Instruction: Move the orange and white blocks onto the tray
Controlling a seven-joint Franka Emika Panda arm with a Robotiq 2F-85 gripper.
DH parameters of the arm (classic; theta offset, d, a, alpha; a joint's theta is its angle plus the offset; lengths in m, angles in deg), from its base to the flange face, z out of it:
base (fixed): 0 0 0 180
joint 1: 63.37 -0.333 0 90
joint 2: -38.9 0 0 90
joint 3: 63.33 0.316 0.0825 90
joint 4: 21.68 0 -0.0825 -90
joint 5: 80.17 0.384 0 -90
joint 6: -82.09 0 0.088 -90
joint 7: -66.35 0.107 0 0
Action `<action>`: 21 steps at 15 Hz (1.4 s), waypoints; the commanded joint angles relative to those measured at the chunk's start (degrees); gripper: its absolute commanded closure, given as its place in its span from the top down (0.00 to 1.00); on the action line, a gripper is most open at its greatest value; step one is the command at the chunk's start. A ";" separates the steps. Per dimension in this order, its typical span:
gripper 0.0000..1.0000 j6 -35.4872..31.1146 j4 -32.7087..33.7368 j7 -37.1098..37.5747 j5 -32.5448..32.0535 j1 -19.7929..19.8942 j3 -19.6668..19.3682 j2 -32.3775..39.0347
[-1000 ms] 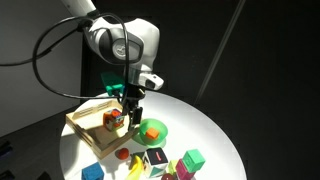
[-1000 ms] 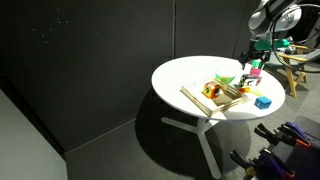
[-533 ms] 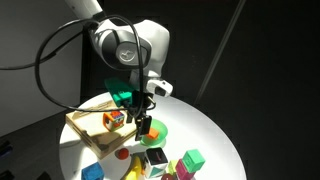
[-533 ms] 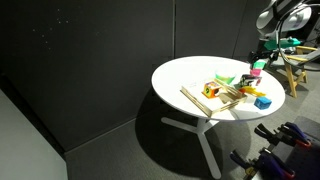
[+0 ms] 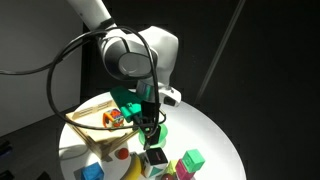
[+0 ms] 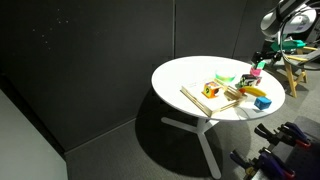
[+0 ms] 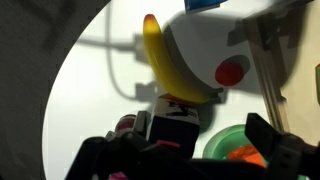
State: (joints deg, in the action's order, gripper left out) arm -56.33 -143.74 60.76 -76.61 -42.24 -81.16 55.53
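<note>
While the arm (image 5: 140,55) bends down over the table (image 5: 218,128), its pincer (image 5: 150,134) gapes above the white block (image 5: 157,158).

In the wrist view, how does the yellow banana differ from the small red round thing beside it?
The banana is yellow, while the round thing is red. The banana is long and curved, while the round thing is compact and circular. The banana is clearly the larger of the two. Both lie on the white table.
</note>
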 commanded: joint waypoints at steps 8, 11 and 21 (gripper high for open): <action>1.00 4.07 13.80 2.80 3.77 1.26 1.77 11.51; 1.00 5.67 17.32 3.98 3.57 1.49 1.96 14.75; 1.00 6.59 26.41 5.59 3.75 3.65 2.72 23.83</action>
State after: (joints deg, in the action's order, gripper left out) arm -51.86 -121.54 64.71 -73.75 -40.06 -79.25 76.74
